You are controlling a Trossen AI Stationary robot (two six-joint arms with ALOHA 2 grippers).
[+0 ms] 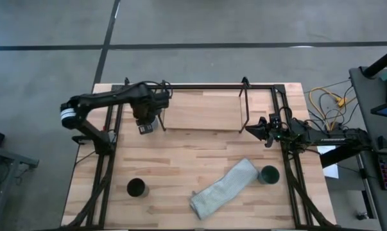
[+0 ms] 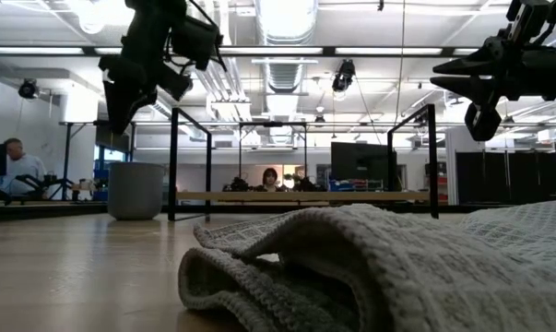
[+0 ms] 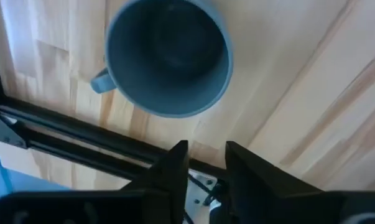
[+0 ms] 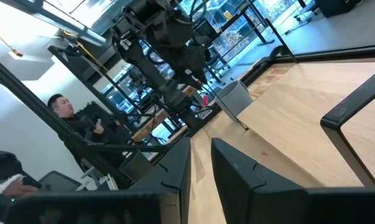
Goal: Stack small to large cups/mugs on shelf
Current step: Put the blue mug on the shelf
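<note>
mug sits straight under the left gripper, off the shelf's left end; fingers slightly apart, gripping nothing; right gripper farther.

A grey concrete floor surrounds the wooden tabletop, crossed by dark seams; in the room beyond, long ceiling light strips run overhead beside silver ducts; a dark monitor stands far right of centre; one person sits far off in the middle; another person sits at far left.
</note>
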